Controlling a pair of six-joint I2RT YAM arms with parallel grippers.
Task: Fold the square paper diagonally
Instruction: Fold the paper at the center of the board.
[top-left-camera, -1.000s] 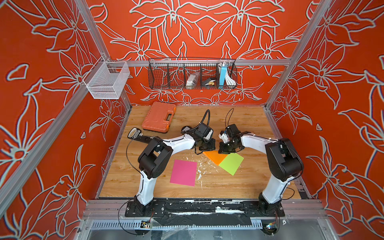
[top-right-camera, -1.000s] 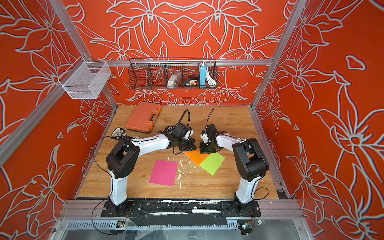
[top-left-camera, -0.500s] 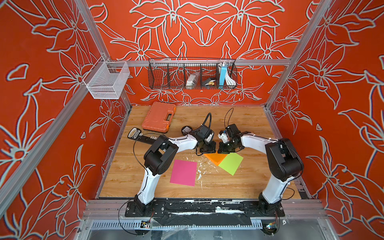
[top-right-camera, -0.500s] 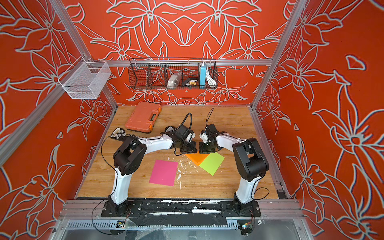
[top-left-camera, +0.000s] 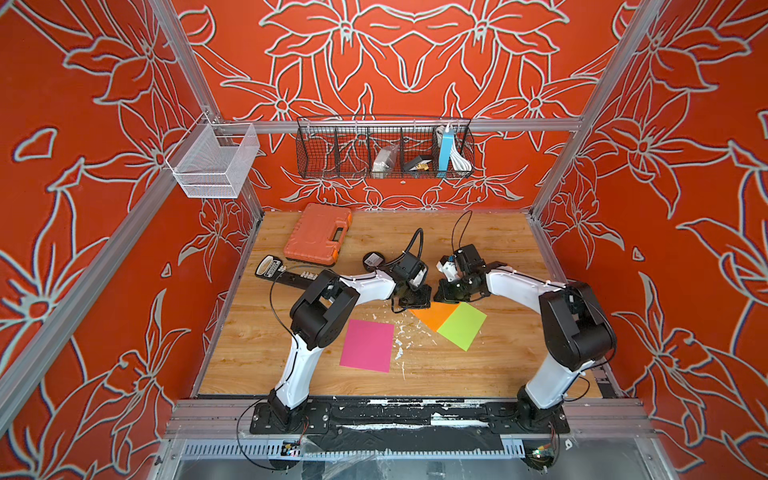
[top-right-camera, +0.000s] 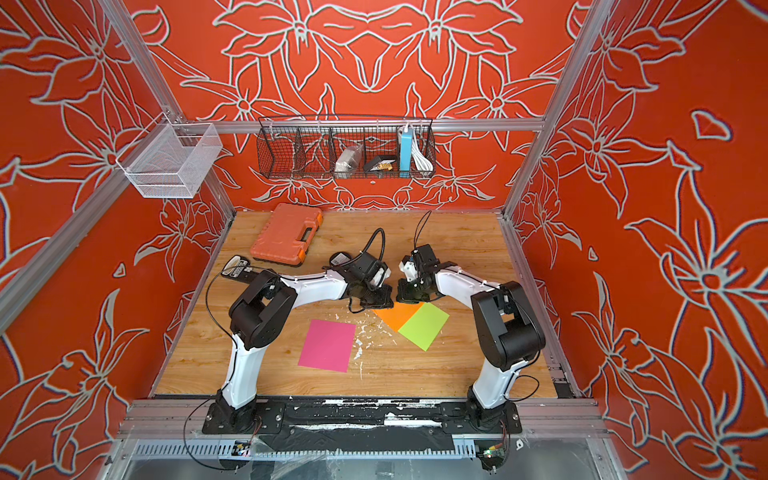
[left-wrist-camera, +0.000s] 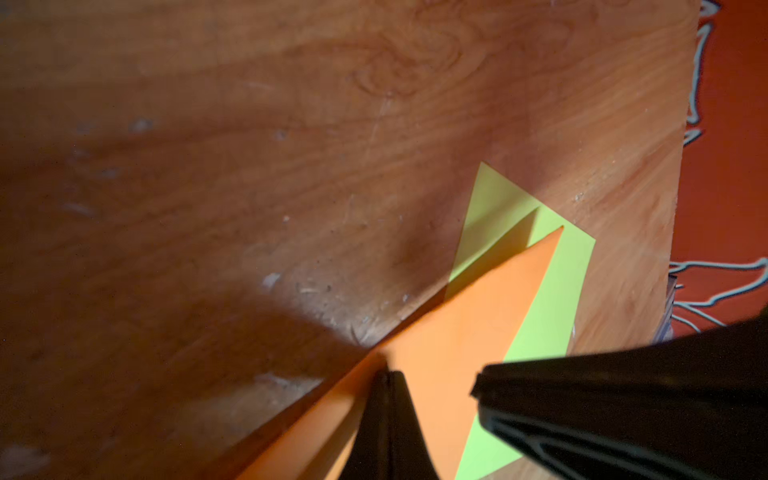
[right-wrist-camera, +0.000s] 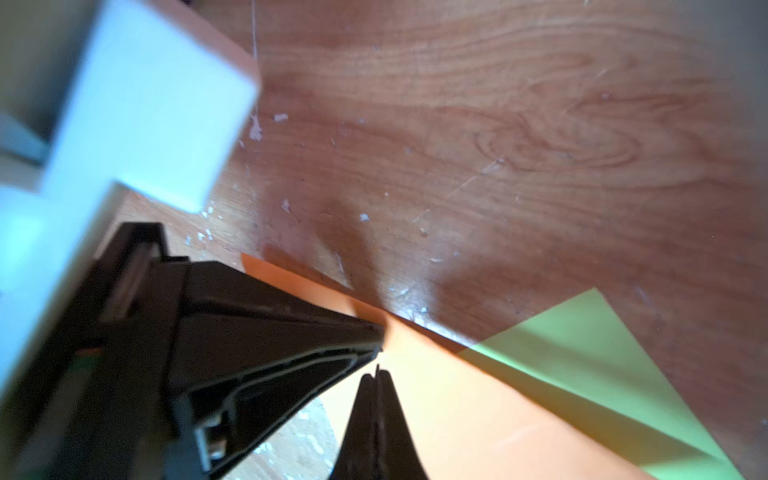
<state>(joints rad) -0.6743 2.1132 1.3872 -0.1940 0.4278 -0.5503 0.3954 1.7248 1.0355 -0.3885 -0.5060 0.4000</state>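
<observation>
Evidently a creasing step: both grippers met over 1 sheet. The left gripper and the right gripper stood tip-down, just beside each other. Each had its jaws brought fully together, with nothing visibly between them. Closed jaws make a narrow, stiff point, which suits pressing paper flat better than pinching it. The orange paper, judged to be the task's sheet, lay directly under both sets of tips. It showed as a triangle, so the diagonal fold appeared already made. In the left wrist view the left gripper rested on the orange paper close to its long edge. The corner ahead of it stood slightly raised and cast a shadow onto the green paper beneath. Probably the 2 tips were set along that edge to hold the layers down and sharpen the crease. Whether either tip pinned both layers could not be told. The green paper lay partly under the orange paper, ahead of the tips on the right gripper's side. A pink paper lay flat and untouched, well apart from the left gripper. White flecks dotted the table between the pink paper and the grippers. One risk was that lifting off too soon could let the raised corner spring open.
</observation>
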